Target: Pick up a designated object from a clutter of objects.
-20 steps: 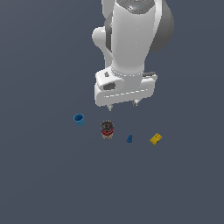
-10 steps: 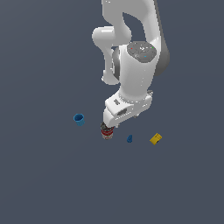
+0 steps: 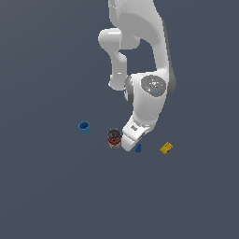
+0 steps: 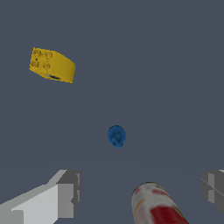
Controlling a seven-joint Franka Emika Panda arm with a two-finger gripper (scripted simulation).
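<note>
While hand [image 4: 140, 192] gapes | dark-blue piece [image 4: 117, 136] seen end-on; axis unclear

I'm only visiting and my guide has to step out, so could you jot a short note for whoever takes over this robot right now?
Gripper: open, empty, low over the floor.
Small dark-blue piece: the one to pick, on the floor ahead of the fingers, not yet between them.
Red can: standing just beside the gripper.
Yellow block and light-blue cup: off to either side.
Done: approach. Left: line up, close, lift.
</note>
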